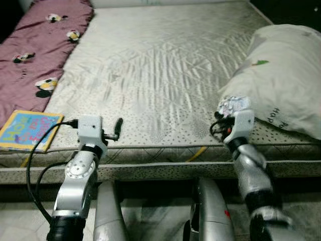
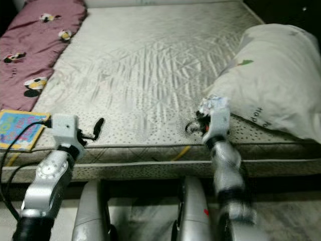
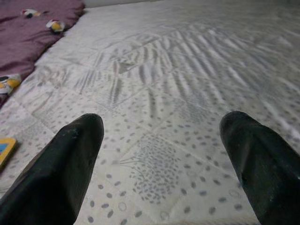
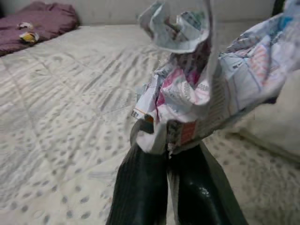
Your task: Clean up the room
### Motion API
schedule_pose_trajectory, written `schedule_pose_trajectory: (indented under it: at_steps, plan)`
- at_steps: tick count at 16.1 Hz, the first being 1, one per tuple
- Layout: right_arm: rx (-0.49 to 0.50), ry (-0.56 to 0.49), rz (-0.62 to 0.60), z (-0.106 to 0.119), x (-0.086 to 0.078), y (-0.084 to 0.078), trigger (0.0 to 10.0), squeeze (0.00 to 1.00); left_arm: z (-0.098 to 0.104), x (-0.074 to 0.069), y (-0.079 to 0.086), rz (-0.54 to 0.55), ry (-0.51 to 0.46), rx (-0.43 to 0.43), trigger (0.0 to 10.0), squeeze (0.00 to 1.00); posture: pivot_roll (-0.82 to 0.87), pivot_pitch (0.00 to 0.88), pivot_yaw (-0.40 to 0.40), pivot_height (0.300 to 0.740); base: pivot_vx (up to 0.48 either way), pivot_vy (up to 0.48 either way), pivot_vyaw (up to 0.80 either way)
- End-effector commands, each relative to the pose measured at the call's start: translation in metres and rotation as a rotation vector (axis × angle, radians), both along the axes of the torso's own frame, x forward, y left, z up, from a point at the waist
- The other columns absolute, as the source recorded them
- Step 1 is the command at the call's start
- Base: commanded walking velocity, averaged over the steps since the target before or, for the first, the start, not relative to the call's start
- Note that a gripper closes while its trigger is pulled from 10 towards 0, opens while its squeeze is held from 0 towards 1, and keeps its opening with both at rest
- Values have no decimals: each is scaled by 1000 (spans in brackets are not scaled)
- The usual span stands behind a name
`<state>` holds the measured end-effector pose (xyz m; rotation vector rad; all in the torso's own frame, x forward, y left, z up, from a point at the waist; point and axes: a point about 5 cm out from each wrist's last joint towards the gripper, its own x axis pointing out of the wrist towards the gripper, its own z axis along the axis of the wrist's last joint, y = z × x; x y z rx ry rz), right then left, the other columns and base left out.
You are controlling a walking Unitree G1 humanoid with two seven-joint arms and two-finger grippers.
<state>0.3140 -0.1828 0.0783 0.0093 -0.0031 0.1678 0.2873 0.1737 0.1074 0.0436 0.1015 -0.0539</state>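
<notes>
At the near edge of the bed (image 1: 150, 70), both arms reach over the mattress border. On the right, the right gripper (image 4: 168, 154) has its two black fingers pressed together on a crumpled paper (image 4: 197, 89), a printed sheet wadded into a loose ball. The paper sits above the fingertips, lifted well clear of the mattress and close beside the white pillow (image 1: 286, 75). On the left, the left gripper (image 3: 159, 145) hovers over the dotted mattress cover with its fingers spread wide and nothing between them.

Only a lower fold of the wad is pinched, so the hold looks thin. A quick swing or a brush against the pillow could, I think, tear that fold or pull the paper free, dropping it back on the bed or down the gap at the bed's edge. The loose upper flaps could also catch on the pillow.

As a wad it has no clear front. Its longer extent seems to run roughly in line with the fingers, bulging upward and away from the wrist, with one flap spreading toward the pillow.

Further left, a colourful children's book (image 1: 27, 129) lies flat at the bed's corner, touching the maroon blanket (image 1: 40, 50) that stretches along the left side toward the head. Both look like tidying still to do.
</notes>
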Motion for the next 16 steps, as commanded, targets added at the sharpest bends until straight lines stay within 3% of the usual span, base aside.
schedule_pose_trajectory:
  at_steps: [1, 4, 5, 6, 8, 12, 14, 16]
  plan:
    - [30, -26, 13, 5, -3, 13, 0, 0, 2, 4, 2, 17, -20, -4, 10000, 0, -44, 0, 31, 523, 0, 0, 0]
    - [6, -44, 66, 5, -26, 22, 0, 0, -5, 4, 2, -9, -43, 21, 10000, 0, -51, 0, 36, 523, 0, 0, 0]
    - [12, -19, 83, 3, -34, 22, 8941, 0, -10, 1, 4, -17, -32, 22, 10000, 0, -51, 0, 33, 523, 0, 0, 0]
    - [4, -1, 85, 0, -41, 18, 10000, 0, -14, -2, 4, -17, -28, 18, 10000, 0, -48, 0, 32, 523, 0, 0, 0]
    - [16, -9, 119, 2, -44, 20, 10000, 0, -17, -4, 3, -4, -21, -8, 10000, 0, -43, 0, 36, 523, 0, 0, 0]
    - [88, 8, 106, 7, -44, 28, 10000, 0, -25, -13, -3, -29, 4, -46, 10000, 0, -41, 0, 54, 571, 0, 0, 0]
    - [191, 24, 65, 10, -39, 28, 10000, 0, -24, -12, -2, -35, -5, -37, 10000, 0, -29, 0, 22, 595, 0, 0, 0]
    - [178, 27, 84, 13, -35, 31, 10000, 0, -20, -7, 1, -12, -28, -34, 10000, 0, -16, 0, -3, 614, 0, 0, 0]
